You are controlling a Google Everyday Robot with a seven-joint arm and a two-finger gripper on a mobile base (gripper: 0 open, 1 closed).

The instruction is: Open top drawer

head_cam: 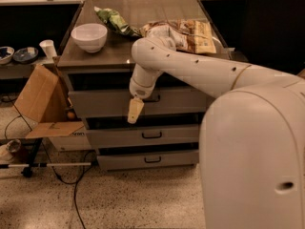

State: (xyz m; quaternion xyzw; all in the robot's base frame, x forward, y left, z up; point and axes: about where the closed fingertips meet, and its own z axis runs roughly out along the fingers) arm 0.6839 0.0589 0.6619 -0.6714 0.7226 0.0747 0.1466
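Observation:
The top drawer is the tallest grey front of three in a metal cabinet. Its small black pull handle shows partly, just right of my wrist. The drawer front stands a little proud of the cabinet, with a dark gap above it. My white arm reaches in from the right. My gripper hangs point-down in front of the drawer front, just left of and below the handle. It holds nothing that I can see.
Two shorter drawers sit below. On the cabinet top stand a white bowl, a green bag and snack bags. An open cardboard box and cables lie on the floor to the left.

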